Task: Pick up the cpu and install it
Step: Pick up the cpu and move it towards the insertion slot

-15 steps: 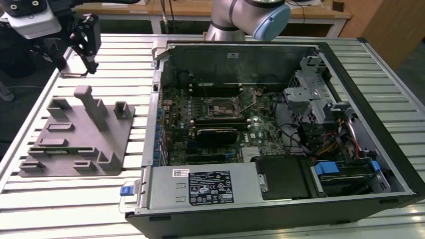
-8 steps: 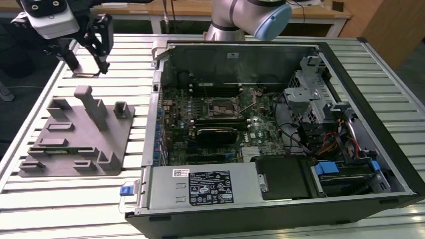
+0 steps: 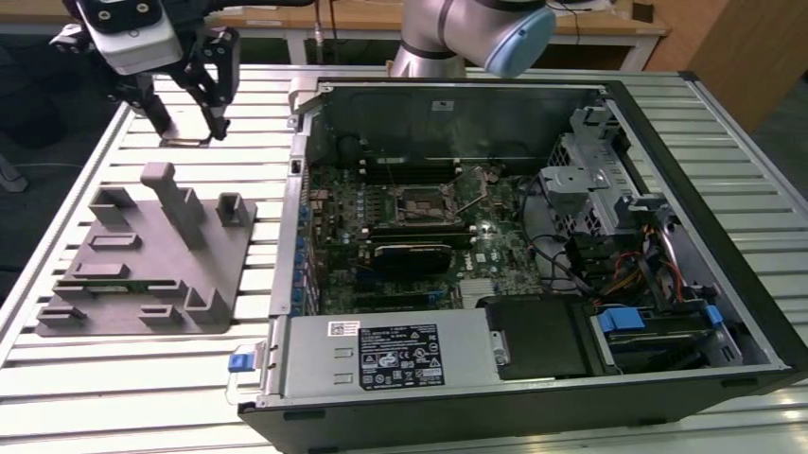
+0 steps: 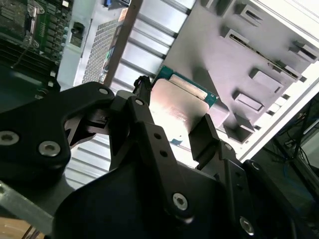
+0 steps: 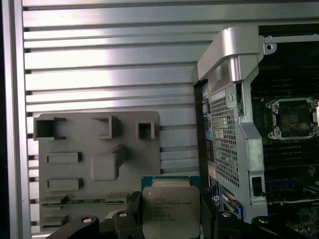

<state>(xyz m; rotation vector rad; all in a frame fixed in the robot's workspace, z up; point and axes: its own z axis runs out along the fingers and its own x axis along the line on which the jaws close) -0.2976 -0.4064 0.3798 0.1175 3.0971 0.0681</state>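
1. The cpu point(image 5: 171, 211) is pinched by its opposite edges between the jaws of the gripper point(image 3: 187, 128). It is held flat with the metal top up, probably so it can go down level.
2. It is carried above the table point(image 3: 139, 378), near the far corner at the exterior view's left, beyond the tray point(image 3: 139, 255).
3. The socket point(image 3: 423, 203) inside the open case point(image 3: 505, 416) appears unfilled and lies well apart from the cpu; installation is judged not yet done.
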